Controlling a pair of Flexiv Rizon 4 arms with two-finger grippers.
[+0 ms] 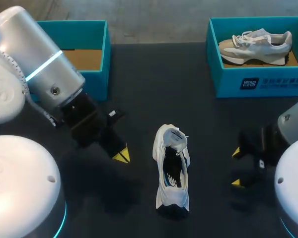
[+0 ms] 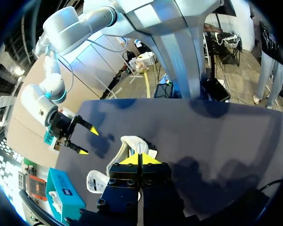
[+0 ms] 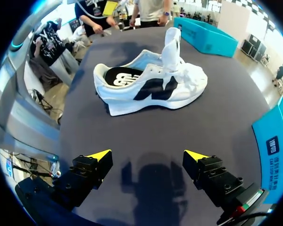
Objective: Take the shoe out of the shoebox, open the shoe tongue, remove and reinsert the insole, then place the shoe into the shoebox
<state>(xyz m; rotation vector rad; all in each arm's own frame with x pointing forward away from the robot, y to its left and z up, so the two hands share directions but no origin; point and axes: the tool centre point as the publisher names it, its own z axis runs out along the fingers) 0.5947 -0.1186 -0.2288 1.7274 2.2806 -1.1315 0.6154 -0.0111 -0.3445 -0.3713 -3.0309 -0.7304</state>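
Left hand (image 1: 121,156) is clenched tight, yellow tips pressed together with nothing between them. It hangs over the near-left part of the dark worktop (image 1: 144,84), a bit off to the left of the shoe. Right hand (image 1: 236,167) is on the other side at about the same depth, fingers spread wide and gripping nothing, aimed at the shoe's side.

Between the two sits the white shoe (image 1: 172,171), upright on its sole in the middle of the worktop, and neither hand is touching it. Its long axis runs near-to-far, heel toward the robot and toe pointing at the far edge. The tongue (image 1: 175,135) is standing up, and you can see the dark insole (image 1: 170,179) with a white logo lying inside.

Further back, the far left corner has the left shoebox (image 1: 95,84), teal, showing its brown cardboard floor. Far right corner has the right shoebox (image 1: 228,84), same teal, with a grey shoe (image 1: 256,43) lying crosswise in it.
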